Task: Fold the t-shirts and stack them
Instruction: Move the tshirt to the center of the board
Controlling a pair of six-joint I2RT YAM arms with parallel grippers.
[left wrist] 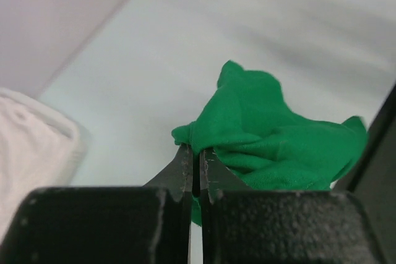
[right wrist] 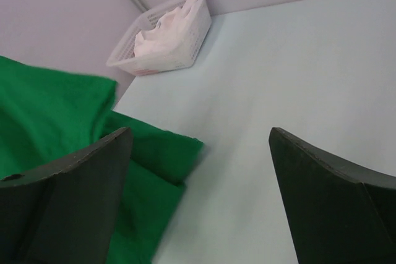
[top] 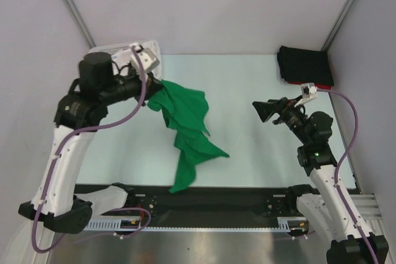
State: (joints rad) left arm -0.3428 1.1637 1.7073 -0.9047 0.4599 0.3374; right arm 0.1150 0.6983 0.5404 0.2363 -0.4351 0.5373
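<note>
1. Left gripper [left wrist: 197, 156]: we see its fingers pressed together, pinching an edge of the green t-shirt [top: 189, 128]; the shirt drapes from that grip down onto the table [top: 247, 78], left of centre.
2. Right gripper [right wrist: 198, 146]: fingers spread wide, holding nothing; it faces the shirt.
3. Mesh basket [right wrist: 176, 51], far-left corner: we find a pale crumpled garment [right wrist: 154, 35] inside.
4. Black t-shirt [top: 304, 65]: folded; far-right corner.

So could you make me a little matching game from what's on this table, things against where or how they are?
1 bright green cotton t-shirt
2 folded black t-shirt
3 white plastic mesh basket
4 right arm's fingers

A far right corner
B wide open, empty
C far left corner
D pinched by the shut left fingers

Pairs: 1-D, 2-A, 3-C, 4-B
</note>
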